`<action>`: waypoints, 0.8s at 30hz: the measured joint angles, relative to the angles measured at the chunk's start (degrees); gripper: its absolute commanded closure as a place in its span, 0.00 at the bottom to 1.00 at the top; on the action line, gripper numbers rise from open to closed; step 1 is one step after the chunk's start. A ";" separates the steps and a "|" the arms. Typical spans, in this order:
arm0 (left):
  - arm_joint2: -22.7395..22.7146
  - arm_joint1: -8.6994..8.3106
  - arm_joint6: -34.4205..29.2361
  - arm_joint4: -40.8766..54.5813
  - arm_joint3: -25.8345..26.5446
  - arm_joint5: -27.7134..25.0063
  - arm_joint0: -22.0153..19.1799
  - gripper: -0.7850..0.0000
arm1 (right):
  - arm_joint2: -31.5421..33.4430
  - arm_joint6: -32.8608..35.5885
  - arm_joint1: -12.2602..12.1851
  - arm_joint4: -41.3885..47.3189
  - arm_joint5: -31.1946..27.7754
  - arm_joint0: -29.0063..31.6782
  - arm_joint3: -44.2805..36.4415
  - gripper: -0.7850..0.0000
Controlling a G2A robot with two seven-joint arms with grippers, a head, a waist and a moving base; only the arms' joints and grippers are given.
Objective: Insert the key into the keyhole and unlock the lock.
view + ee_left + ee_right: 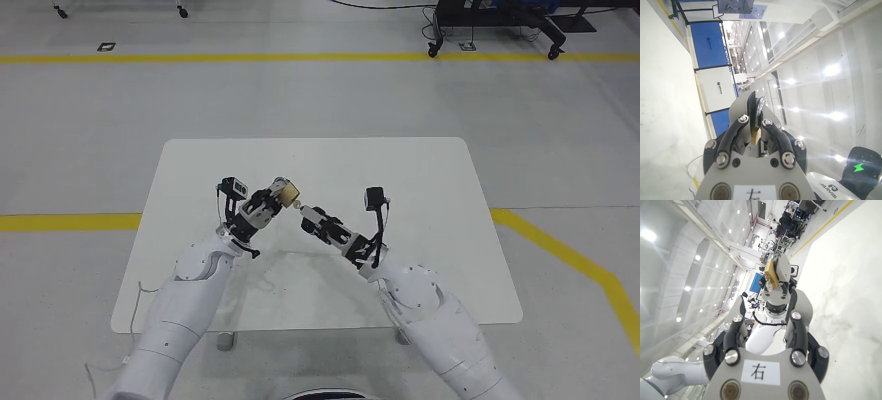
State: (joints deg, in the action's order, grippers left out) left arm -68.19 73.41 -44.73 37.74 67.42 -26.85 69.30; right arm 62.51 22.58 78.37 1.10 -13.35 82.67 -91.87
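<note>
The left gripper (278,195) is clamped on the brass lock (287,190) over the middle of the table (450,180). The right wrist view shows a silver key (769,286) at the lock's end, facing the right gripper (306,212). That gripper's fingers (804,306) are spread wide and hold nothing.

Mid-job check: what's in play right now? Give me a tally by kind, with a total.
Brass padlock: 1
Silver key: 1
Grippers: 2, the left gripper and the right gripper
White table: 1
Total: 5
</note>
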 measured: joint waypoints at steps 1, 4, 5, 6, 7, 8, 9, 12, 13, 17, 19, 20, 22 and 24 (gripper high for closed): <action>-0.04 -0.02 0.24 -0.73 0.15 -0.33 0.08 1.00 | -0.20 0.33 0.08 1.04 0.62 -0.49 0.55 0.61; -0.08 -0.05 0.94 -2.26 0.61 -0.95 0.34 1.00 | -0.52 1.43 0.17 3.30 0.67 -1.27 1.42 0.64; -0.08 -0.05 1.09 -2.47 0.75 -1.00 0.42 1.00 | -0.59 1.70 0.18 3.72 0.55 -1.42 1.59 0.64; -0.07 -0.04 1.20 -2.66 0.89 -1.02 0.51 1.00 | -0.65 1.90 0.18 4.03 0.43 -1.53 1.71 0.65; -0.02 -0.03 1.30 -2.89 1.04 -1.04 0.61 1.00 | -0.74 2.19 0.19 4.47 0.33 -1.63 1.85 0.65; 0.01 -0.02 1.35 -3.10 1.14 -1.09 0.67 1.00 | -0.79 2.41 0.19 4.86 0.29 -1.69 1.94 0.66; 0.04 -0.02 1.40 -3.39 1.22 -1.16 0.71 1.00 | -0.81 2.61 0.19 5.26 0.28 -1.75 2.05 0.67; 0.10 -0.01 1.72 -4.18 1.48 -1.42 0.90 1.00 | -0.87 3.19 0.22 7.13 0.64 -1.96 2.51 0.72; 0.08 -0.02 1.90 -4.70 1.57 -1.66 0.95 1.00 | -0.92 3.40 0.25 8.00 0.92 -2.10 2.76 0.74; 0.07 -0.03 2.55 -5.88 2.03 -2.21 1.24 1.00 | -1.05 4.71 0.39 12.09 1.45 -2.55 3.67 0.86; 0.06 -0.02 2.62 -5.97 2.27 -2.24 1.39 1.00 | -0.97 5.33 0.50 15.00 1.73 -2.77 4.21 0.94; 0.05 -0.02 2.62 -6.00 2.35 -2.27 1.45 1.00 | -0.88 5.50 0.54 16.33 1.79 -2.85 4.46 0.97; 0.01 -0.03 2.57 -6.16 2.49 -2.31 1.53 1.00 | -0.77 6.16 0.64 19.33 2.16 -2.99 5.05 1.00; -0.04 -0.04 2.50 -6.27 2.55 -2.31 1.56 1.00 | -0.69 6.97 0.69 21.72 2.70 -3.13 5.52 1.00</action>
State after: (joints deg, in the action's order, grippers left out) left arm -68.23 73.37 -42.24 31.48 69.97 -29.16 70.86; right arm 61.82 29.56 79.07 22.81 -10.65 79.54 -86.35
